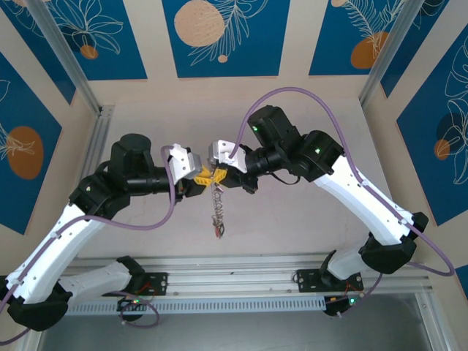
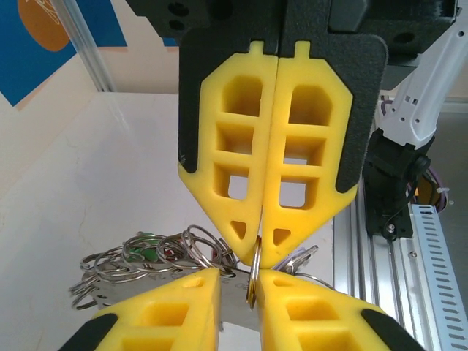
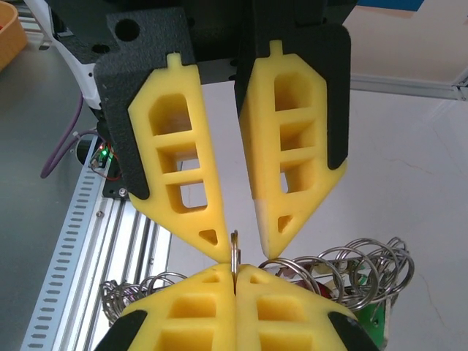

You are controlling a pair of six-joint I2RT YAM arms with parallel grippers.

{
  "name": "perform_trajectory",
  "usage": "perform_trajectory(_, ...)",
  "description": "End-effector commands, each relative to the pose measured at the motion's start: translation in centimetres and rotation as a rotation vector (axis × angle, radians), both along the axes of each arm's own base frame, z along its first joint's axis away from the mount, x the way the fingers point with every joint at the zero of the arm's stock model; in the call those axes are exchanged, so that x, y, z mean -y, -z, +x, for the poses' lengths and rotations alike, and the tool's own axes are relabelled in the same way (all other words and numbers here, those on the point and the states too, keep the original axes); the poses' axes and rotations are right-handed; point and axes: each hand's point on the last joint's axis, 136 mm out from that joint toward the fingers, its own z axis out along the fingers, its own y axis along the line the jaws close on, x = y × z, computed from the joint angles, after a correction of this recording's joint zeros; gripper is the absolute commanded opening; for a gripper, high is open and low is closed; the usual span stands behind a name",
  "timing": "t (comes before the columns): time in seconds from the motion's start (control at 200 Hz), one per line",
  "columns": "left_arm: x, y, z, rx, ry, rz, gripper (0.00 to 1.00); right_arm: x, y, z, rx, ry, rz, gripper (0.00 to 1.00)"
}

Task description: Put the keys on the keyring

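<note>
From above, the left gripper (image 1: 197, 178) and right gripper (image 1: 218, 172) meet tip to tip, and the keys (image 1: 218, 216) dangle under them. Left wrist: the thin keyring (image 2: 252, 269) stands edge-on between its narrowly parted fingers, with silvery, green and red keys beside. Right wrist: its fingers pinch the keyring tight.

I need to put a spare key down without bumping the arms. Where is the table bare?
Bare: the far strip of table between the grippers and the back wall, and the patch between the bunch of rings and the right arm. Crowded: the middle, where the left gripper and right gripper meet over a ring.
</note>
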Motion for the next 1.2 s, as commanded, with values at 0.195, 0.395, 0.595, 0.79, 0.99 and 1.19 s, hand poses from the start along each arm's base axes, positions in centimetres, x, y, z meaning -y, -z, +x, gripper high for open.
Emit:
perform_trajectory(0.195, 0.5, -1.4, -1.0, 0.021, 0.059, -0.045, 0.18, -0.3, -0.9, -0.1, 0.027, -0.019, 0.019, 0.0)
perform_trajectory(0.395, 0.3, -1.5, -1.2, 0.022, 0.061, -0.047, 0.18, -0.4, -0.3, 0.2, 0.023, -0.01, 0.0, 0.0)
perform_trajectory(0.595, 0.3, -1.5, -1.3, 0.021, 0.062, -0.049, 0.23, -0.4, -0.3, 0.2, 0.018, -0.011, -0.003, 0.0)
perform_trajectory(0.79, 0.2, -1.6, -1.3, 0.028, 0.057, -0.05, 0.24, -0.2, -0.2, 0.1, 0.016, -0.014, -0.005, 0.0)
perform_trajectory(0.99, 0.2, -1.7, -1.4, 0.025, 0.059, -0.053, 0.24, -0.3, -0.1, 0.1, 0.015, -0.015, -0.006, 0.0)
perform_trajectory(1.19, 0.3, -1.4, -1.2, 0.017, 0.059, -0.044, 0.24, -0.2, -0.5, -0.3, 0.014, -0.027, 0.011, 0.0)
